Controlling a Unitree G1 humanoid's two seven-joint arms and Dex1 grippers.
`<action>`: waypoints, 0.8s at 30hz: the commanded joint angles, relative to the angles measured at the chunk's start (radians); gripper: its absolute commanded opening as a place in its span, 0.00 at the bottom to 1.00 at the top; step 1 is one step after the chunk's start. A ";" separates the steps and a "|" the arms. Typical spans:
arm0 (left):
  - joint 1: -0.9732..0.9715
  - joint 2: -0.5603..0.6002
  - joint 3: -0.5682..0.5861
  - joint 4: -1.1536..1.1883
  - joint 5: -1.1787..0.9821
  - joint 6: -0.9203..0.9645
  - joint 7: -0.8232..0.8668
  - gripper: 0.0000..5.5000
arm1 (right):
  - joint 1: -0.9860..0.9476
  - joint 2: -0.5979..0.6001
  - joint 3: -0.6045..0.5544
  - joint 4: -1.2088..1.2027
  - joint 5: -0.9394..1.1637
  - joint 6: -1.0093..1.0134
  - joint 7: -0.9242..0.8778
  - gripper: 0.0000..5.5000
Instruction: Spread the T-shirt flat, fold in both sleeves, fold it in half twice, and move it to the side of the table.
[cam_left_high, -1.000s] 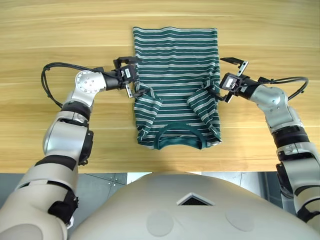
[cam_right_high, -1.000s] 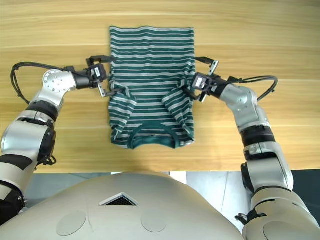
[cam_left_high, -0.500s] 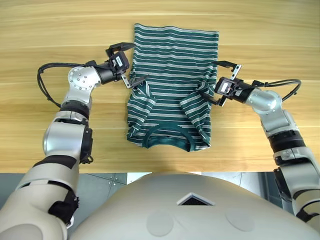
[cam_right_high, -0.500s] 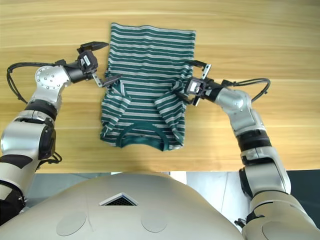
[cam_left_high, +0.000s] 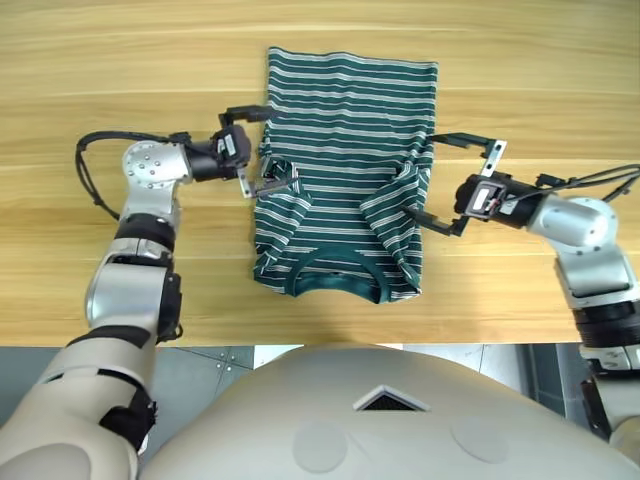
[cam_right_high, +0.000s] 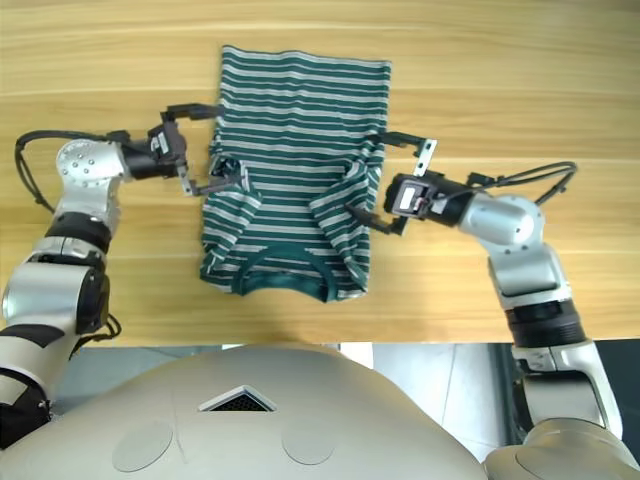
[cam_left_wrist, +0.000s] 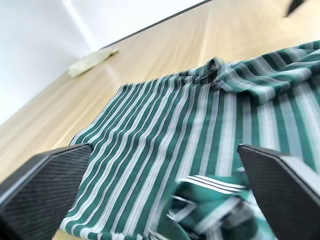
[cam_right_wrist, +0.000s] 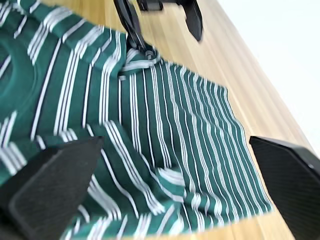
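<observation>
While the T-shirt (cam_left_high: 345, 130) isn't fully folded yet, we've got it lying on the wooden table (cam_left_high: 120, 60) roughly in the middle, collar (cam_left_high: 335, 272) towards the robot and hem at the far end. It's the dark green one with white stripes. Both sleeves are turned in over the chest: the left sleeve (cam_left_high: 285, 200) and the right sleeve (cam_left_high: 395, 205) lie slanted towards each other, a bit rumpled, so the shirt is a narrow strip.

The left gripper (cam_left_high: 272, 147) sits at the shirt's left edge, about level with the sleeve fold, spread wide with nothing clamped in it. One finger is over the fabric edge farther out. The other reaches onto the bunched top of the left sleeve, and we honestly can't tell if it touches. In the left wrist view both fingers (cam_left_wrist: 45, 185) stand far apart with striped cloth beyond them.

The right gripper (cam_left_high: 423, 172) is the same story at the right edge: wide apart, holding nothing, tips at the shirt's border beside the right sleeve.
</observation>
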 joint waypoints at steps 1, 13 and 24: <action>0.257 0.224 0.018 -0.356 -0.103 0.099 -0.142 0.98 | 0.150 -0.148 -0.085 -0.024 0.009 0.006 0.092 0.98; 0.497 0.316 -0.037 -0.534 0.102 0.049 0.009 0.98 | 0.244 -0.138 0.086 -0.057 -0.048 0.035 0.230 0.98; 0.456 0.300 -0.172 -0.558 0.286 0.006 0.186 0.98 | 0.172 -0.064 0.188 0.009 -0.093 0.050 0.209 0.98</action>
